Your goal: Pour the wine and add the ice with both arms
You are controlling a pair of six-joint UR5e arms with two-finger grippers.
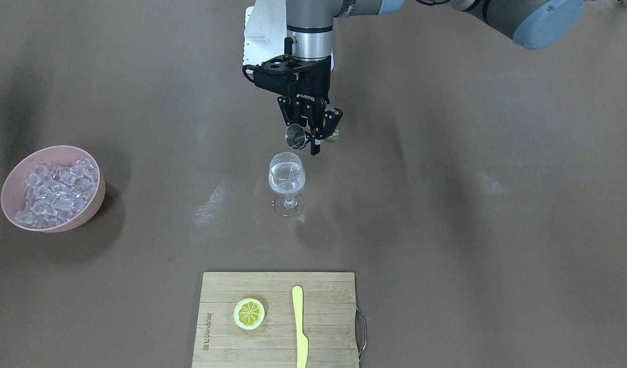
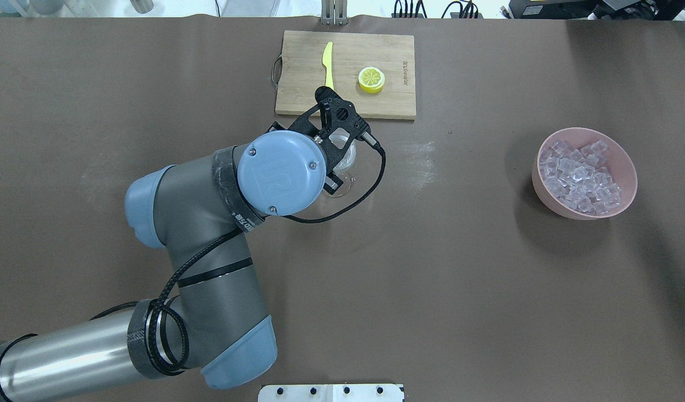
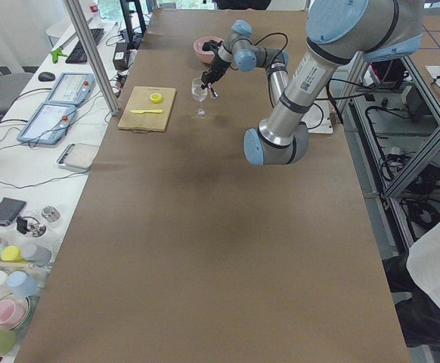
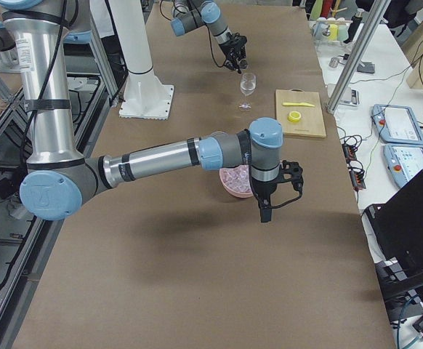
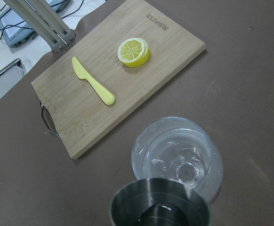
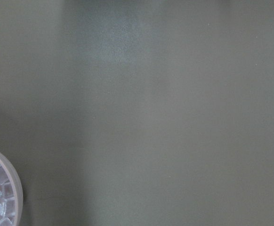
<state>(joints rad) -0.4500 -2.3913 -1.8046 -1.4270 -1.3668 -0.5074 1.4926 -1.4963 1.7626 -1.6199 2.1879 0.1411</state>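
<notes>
The wine glass (image 1: 286, 176) stands upright on the worktop (image 1: 446, 230), just below the left hand (image 1: 317, 135), with clear liquid in its cup. That hand is clamped on the waist of a steel jigger (image 1: 295, 137). The jigger's long axis lies nearly level, its mouth just above the glass's rim. The ice (image 1: 55, 189) fills a pink bowl (image 1: 96, 204) well apart from that hand. The right hand (image 4: 264, 214) hangs just beside the bowl, so that arm looks the nearer one for the ice. Whether its fingers are parted I cannot tell.
</notes>
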